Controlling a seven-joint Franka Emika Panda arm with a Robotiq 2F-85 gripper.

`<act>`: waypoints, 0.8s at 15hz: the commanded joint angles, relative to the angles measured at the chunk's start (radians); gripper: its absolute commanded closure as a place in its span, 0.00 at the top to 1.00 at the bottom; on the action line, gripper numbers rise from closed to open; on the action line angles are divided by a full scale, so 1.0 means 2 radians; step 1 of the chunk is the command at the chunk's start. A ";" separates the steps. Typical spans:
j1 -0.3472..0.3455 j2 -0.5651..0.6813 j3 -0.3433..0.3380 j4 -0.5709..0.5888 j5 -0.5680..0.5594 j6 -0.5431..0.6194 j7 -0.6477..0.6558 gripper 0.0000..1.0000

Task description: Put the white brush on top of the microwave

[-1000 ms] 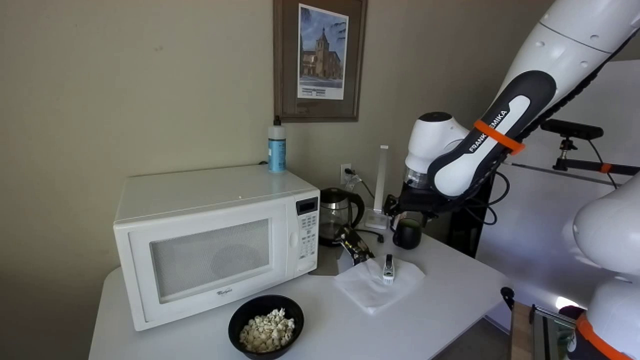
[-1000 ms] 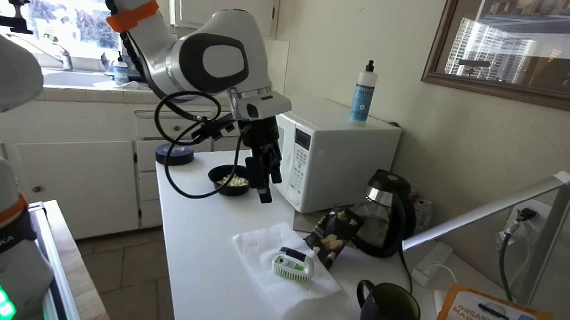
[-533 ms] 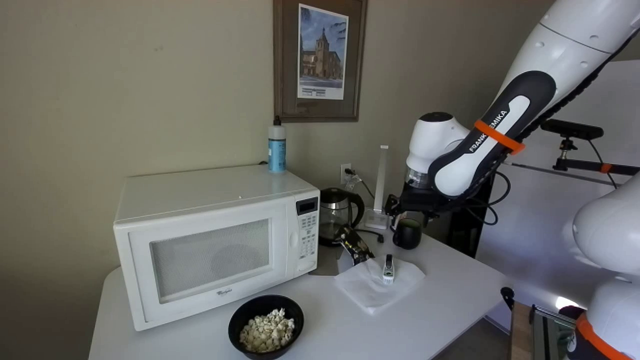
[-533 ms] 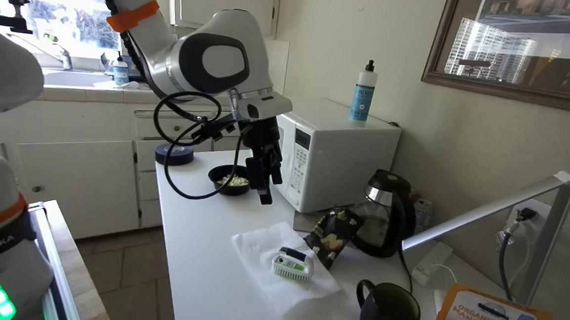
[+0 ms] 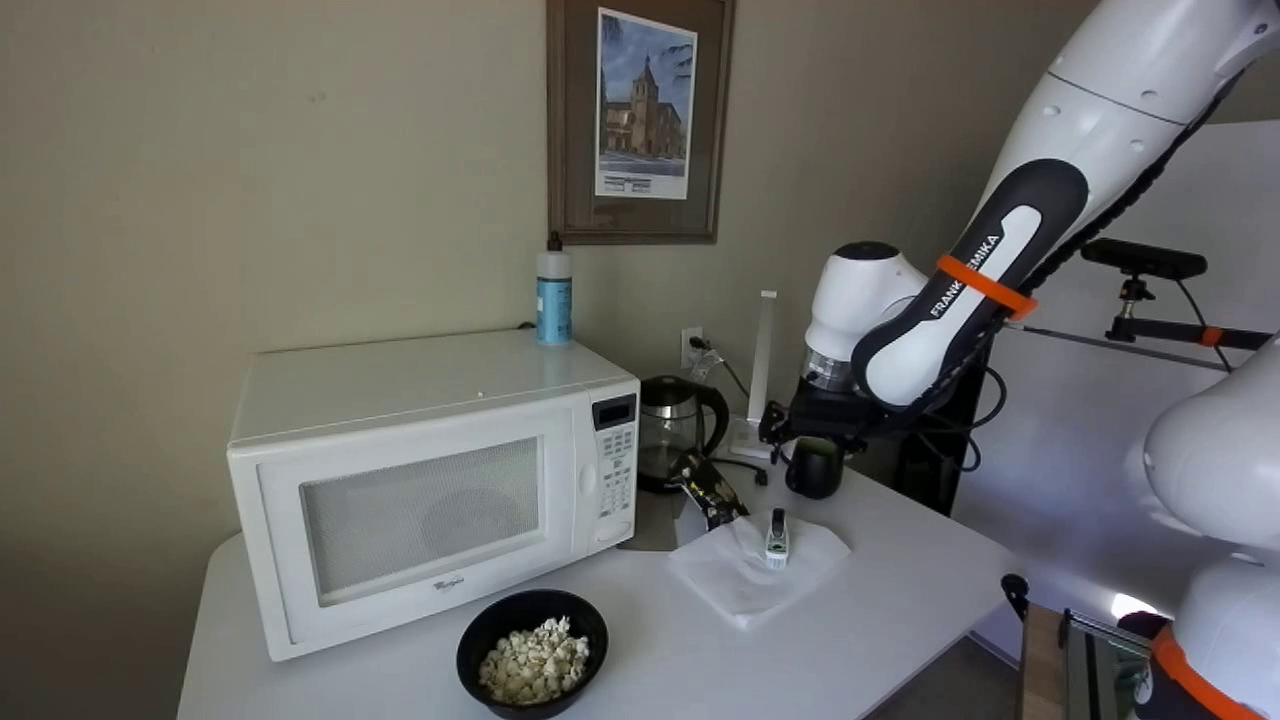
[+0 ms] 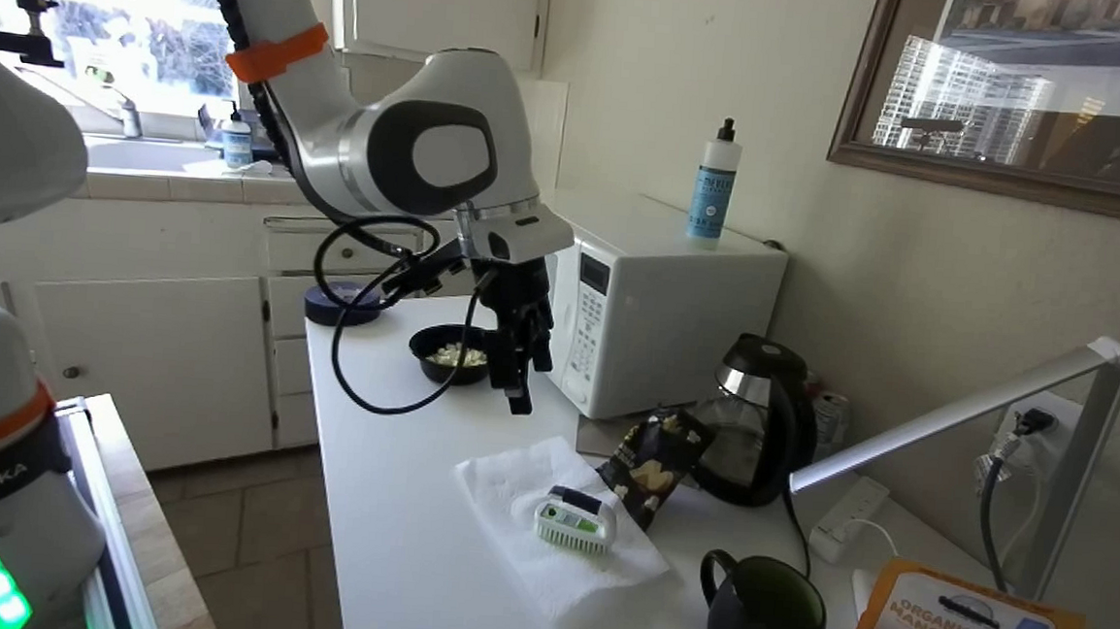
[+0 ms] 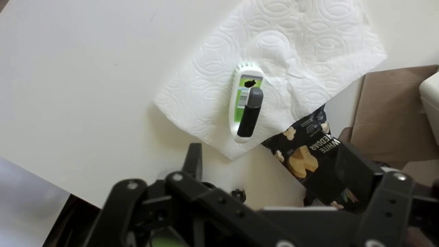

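One white brush [image 7: 244, 106] lies on one paper towel [image 7: 295, 79] on the table [image 7: 103, 85], apart from the one microwave [image 5: 430, 500] (one blue-labelled bottle [image 5: 554, 300] stands on that); one tool [image 7: 271, 157] hangs above the table, its two jaws spread apart.

White table [image 5: 720, 670] is taken up by microwave [image 5: 432, 497], popcorn bowl [image 5: 533, 604] near its front, spread paper towel [image 7: 209, 92], black snack bag [image 7: 313, 164] at towel's edge, glass kettle [image 6: 753, 419], dark mug [image 6: 765, 624] and dark blue roll [image 6: 327, 310]
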 commanded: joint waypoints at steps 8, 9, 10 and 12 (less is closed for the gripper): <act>-0.013 0.176 -0.046 0.092 -0.193 0.000 0.164 1.00; -0.004 0.192 -0.059 0.104 -0.216 0.000 0.179 1.00; 0.005 0.213 -0.069 0.118 -0.232 -0.002 0.188 1.00; 0.026 0.249 -0.093 0.143 -0.265 0.003 0.212 1.00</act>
